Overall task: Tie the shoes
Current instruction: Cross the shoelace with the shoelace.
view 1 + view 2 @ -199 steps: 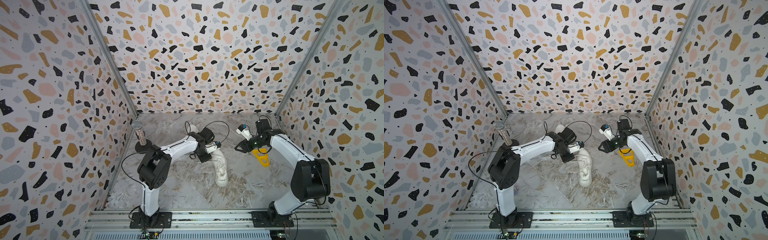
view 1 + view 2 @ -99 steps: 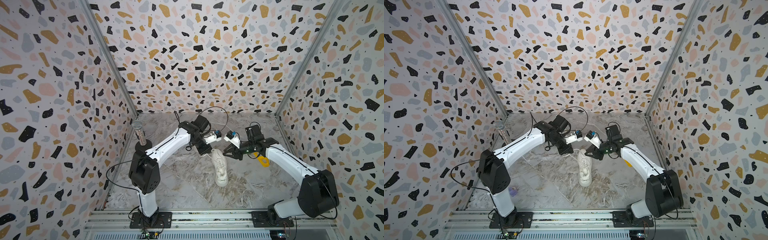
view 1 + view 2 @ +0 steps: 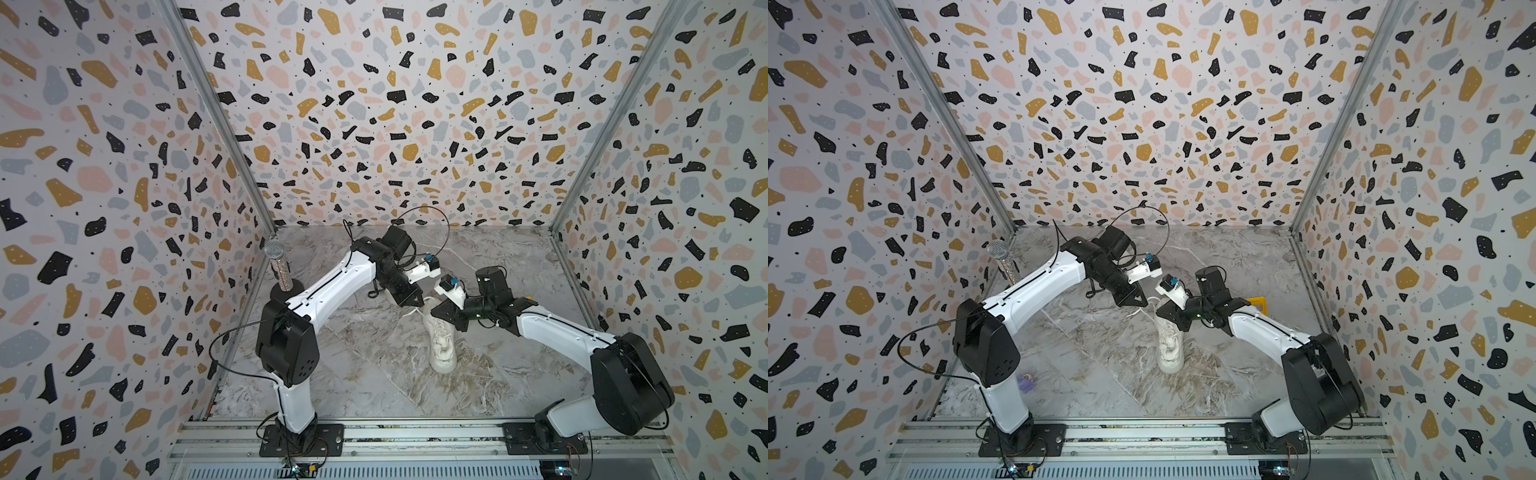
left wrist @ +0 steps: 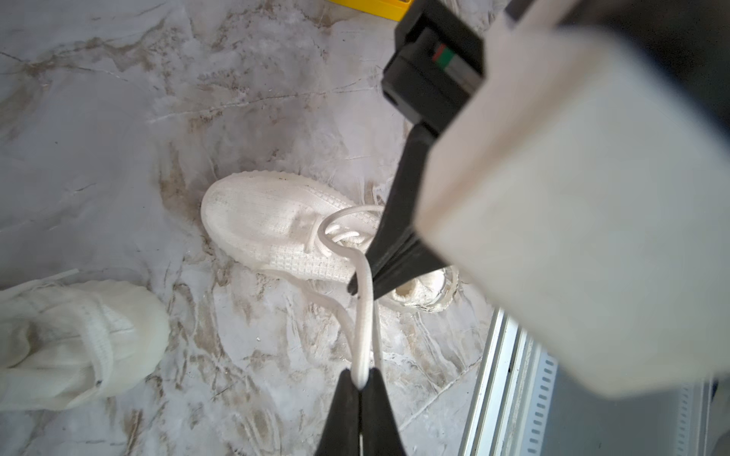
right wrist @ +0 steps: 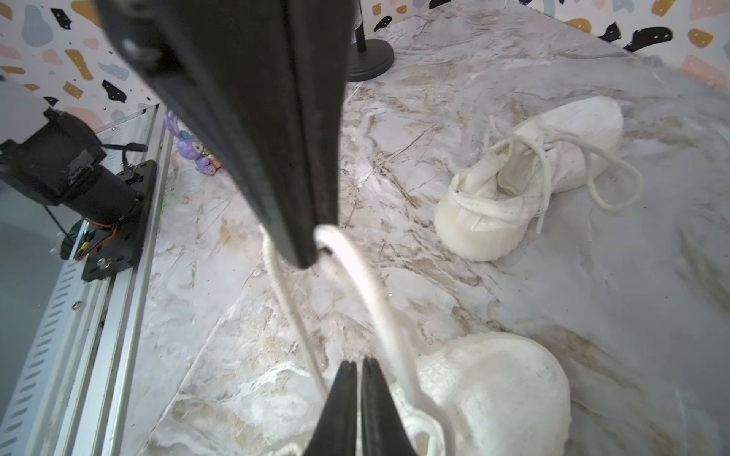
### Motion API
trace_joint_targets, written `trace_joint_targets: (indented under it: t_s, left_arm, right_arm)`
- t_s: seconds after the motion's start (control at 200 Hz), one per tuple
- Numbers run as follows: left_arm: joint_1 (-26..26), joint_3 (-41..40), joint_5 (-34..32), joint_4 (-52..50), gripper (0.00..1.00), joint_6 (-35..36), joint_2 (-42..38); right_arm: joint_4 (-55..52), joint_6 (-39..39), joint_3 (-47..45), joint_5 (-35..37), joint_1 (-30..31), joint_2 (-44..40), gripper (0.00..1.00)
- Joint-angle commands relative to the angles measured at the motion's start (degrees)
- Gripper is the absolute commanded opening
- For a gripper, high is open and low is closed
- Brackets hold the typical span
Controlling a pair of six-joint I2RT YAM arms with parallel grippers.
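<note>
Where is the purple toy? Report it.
In a top view the purple toy lies beside the left arm, near its lower link, close to the front rail.

Shoes [image 5: 553,158]: two, both white; the second shoe [image 5: 493,391] lies apart from the first. Robot arms: two, a left arm [image 3: 332,282] and a right arm [image 3: 561,336]. Microphone [image 3: 276,266]: one. Yellow object [image 3: 1258,303]: one. Purple toy [image 5: 193,149]: one.

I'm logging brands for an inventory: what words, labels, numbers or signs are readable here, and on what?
No text is readable anywhere.
One shoe: no brand or mark shows.
Other shoe: none shows.
Red-green patch on a black block: too blurred to read.
</note>
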Motion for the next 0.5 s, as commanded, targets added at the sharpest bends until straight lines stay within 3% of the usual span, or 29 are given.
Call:
trace_joint_targets:
  t_s: [0.0,0.496]
  left_arm:
    - [0.84,2.1,3.93,-0.67,0.0,-1.31,0.45]
    - [1.85,2.61,7.63,-0.65,0.0,-2.77,0.89]
  right_arm:
    - [5.2,2.56,-0.89,2.15,0.66,0.91,0.11]
    - [13.2,5.76,-3.55,2.91,1.28,3.67,0.21]
